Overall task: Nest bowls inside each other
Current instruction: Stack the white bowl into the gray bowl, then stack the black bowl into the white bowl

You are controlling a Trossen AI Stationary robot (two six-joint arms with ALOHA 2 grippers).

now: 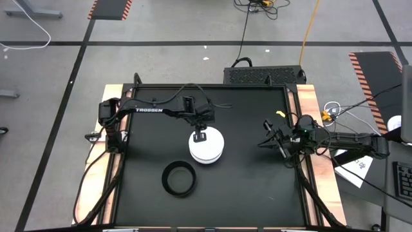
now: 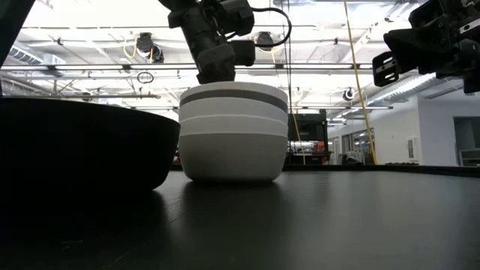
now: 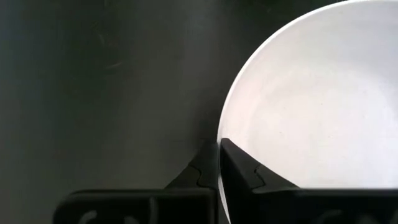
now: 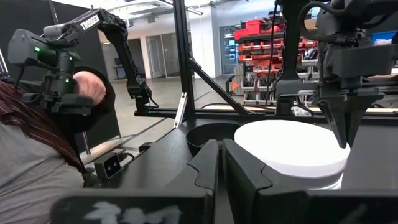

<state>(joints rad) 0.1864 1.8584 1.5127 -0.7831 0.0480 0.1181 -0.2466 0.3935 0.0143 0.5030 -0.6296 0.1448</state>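
A stack of nested bowls [image 1: 207,149], white with a grey band [image 2: 232,101] between layers, stands at the table's middle. The top white bowl [image 3: 311,93] sits in the stack, and my left gripper [image 1: 199,136] is shut on it at the stack's far-left side. A black bowl [image 1: 178,178] rests on its base nearer the front edge, left of the stack. My right gripper [image 1: 265,138] hangs shut by the right edge, clear of the table, holding nothing. My left gripper pinches the top white bowl's rim [image 3: 221,134] between its two fingers [image 3: 245,171], one inside the bowl and one outside. The fingers come steeply from above, slanting in from the table's far left. The bowl sits level, nested in the stack.
Wooden rails [image 1: 308,129] run along the table's left and right sides. Beyond the front edge, a person's arm [image 4: 37,124] shows at a control arm. Bare black tabletop lies between the stack and my right gripper.
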